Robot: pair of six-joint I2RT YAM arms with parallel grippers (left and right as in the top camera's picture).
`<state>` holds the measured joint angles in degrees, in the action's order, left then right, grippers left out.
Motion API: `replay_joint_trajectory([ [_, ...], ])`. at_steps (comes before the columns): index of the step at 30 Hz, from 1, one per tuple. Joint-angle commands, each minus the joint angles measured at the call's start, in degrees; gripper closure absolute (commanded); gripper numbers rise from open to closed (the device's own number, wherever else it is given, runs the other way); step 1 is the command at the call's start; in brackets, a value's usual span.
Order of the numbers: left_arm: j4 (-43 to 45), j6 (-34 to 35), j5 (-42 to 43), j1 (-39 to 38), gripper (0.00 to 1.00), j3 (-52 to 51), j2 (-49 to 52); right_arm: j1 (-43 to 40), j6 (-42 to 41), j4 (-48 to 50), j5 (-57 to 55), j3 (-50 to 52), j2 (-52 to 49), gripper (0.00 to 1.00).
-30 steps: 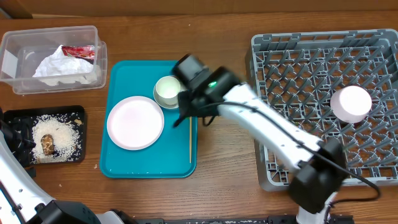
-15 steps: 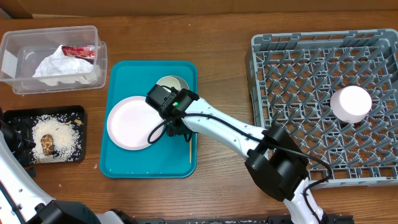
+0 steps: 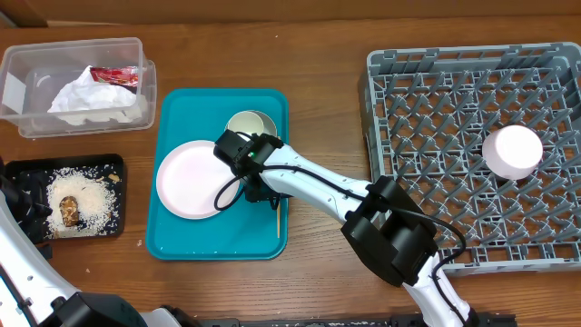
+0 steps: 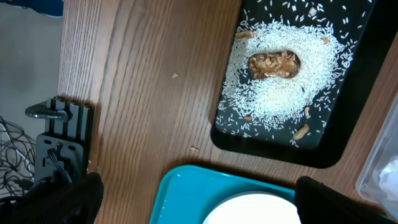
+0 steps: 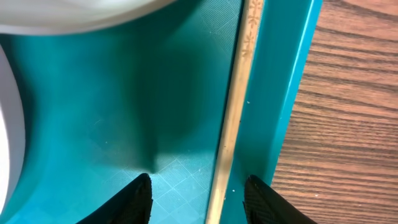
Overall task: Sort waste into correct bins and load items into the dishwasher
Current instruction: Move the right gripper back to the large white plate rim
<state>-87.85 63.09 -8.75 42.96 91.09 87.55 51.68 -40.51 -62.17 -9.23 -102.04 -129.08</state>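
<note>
Where the brown wooden table (image 3: 327, 54) meets its left border, the left wrist view shows grey floor beyond the edge, with a black clamp (image 4: 59, 134) and loose cables fixed there. At ten o'clock on the table stands the clear tub (image 3: 27, 68), holding the crumpled napkin (image 3: 77, 98) with the red wrapper (image 3: 115, 75) at its one o'clock. At eight o'clock lies the black tray (image 3: 18, 168), strewn with rice (image 3: 86, 195) around a brown lump (image 3: 69, 211). The left hand (image 4: 196, 193) hangs released over this corner, its fingers spread wide with nothing between them.

Just right of both bins sits the teal tray (image 3: 209, 241). The large plate (image 3: 191, 182) fills its nine o'clock side and the bowl (image 3: 250, 123) stands at its one o'clock, close beside the plate. The wooden stick (image 3: 278, 218) lies flat at the tray's four o'clock, along the inside of the right wall. The right hand (image 5: 198, 193) is lowered over the tray floor, unclenched: its fingers (image 5: 138, 198) straddle the stick with a gap on either side, grasping nothing.

At three o'clock on the table stands the grey dish rack (image 3: 390, 82), with the cup (image 3: 512, 150) among the pegs toward its three o'clock side.
</note>
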Motion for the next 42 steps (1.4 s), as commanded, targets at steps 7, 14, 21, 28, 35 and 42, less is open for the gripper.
replay_joint_trajectory([
  [7, -0.1, 1.0, -0.2, 0.2, 0.00, -0.2, 0.1, -0.2, -1.7, 0.1, 0.1, -0.3, -0.3, 0.56],
  [14, -0.1, 1.0, -0.2, 0.2, 0.00, -0.2, 0.1, -0.2, -1.7, -0.3, 1.6, -0.5, 1.1, 0.57],
  [21, -0.1, 1.0, -0.2, 0.2, 0.00, -0.2, 0.1, -0.2, -1.6, -0.2, 1.8, -0.5, 6.7, 0.57],
  [28, -0.1, 1.0, -0.2, 0.2, 0.00, -0.2, 0.1, -1.2, 2.4, 3.7, -1.0, -0.5, 14.9, 0.51],
  [35, -0.1, 1.0, -0.2, 0.2, 0.00, -0.2, 0.1, -1.3, 10.8, 12.3, 3.0, -0.5, 17.1, 0.45],
  [42, -0.1, 1.0, -0.2, 0.2, 0.00, -0.2, 0.1, -0.6, 8.2, 14.5, 5.9, -0.4, 16.7, 0.45],
])
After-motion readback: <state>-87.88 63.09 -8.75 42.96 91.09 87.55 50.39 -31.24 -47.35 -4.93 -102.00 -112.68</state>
